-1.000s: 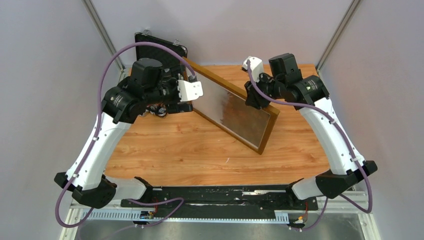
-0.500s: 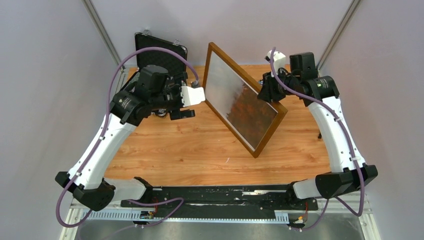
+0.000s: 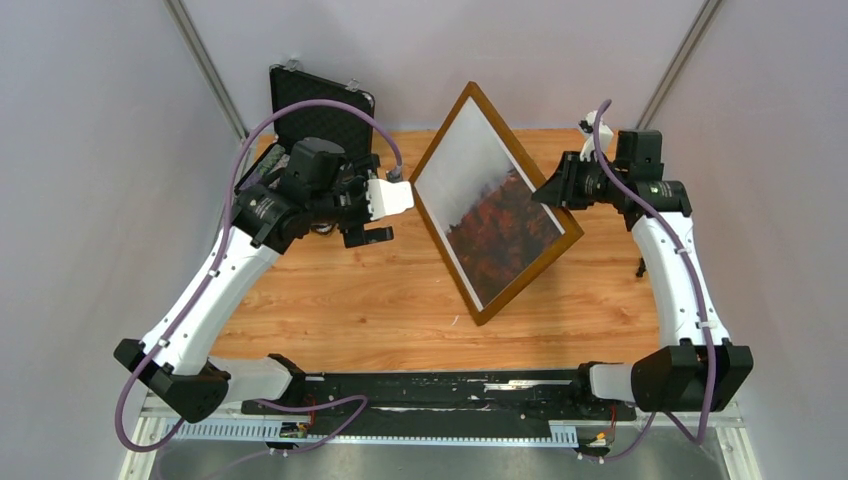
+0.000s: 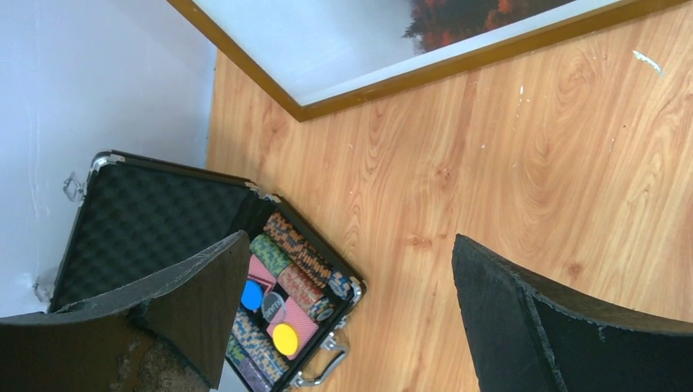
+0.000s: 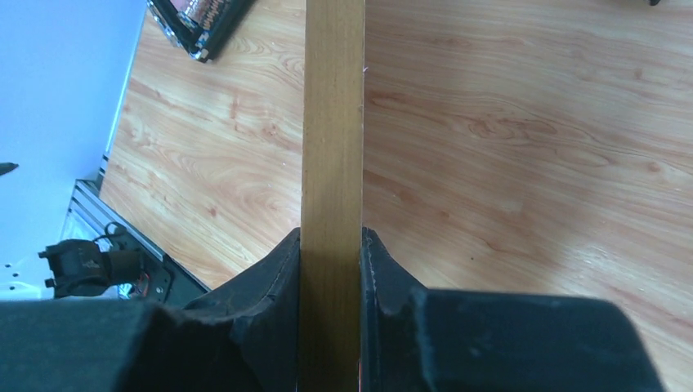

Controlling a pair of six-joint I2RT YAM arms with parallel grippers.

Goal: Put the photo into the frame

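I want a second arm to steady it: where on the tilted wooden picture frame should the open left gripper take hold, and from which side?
Best, probably, the frame's upper-left moulding, approached from the left, one finger in front and one behind. The frame is tilted up with the right gripper shut on its right moulding, so this thin edge faces the open left gripper.

Robot lab cell, plain grey walls [image 3: 90,150], wooden table [image 3: 380,300]

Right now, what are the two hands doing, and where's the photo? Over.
Right hand shut on frame edge. Frame tilted up, photo showing inside. Left hand open, empty. Open chip case far left, apart from frame.
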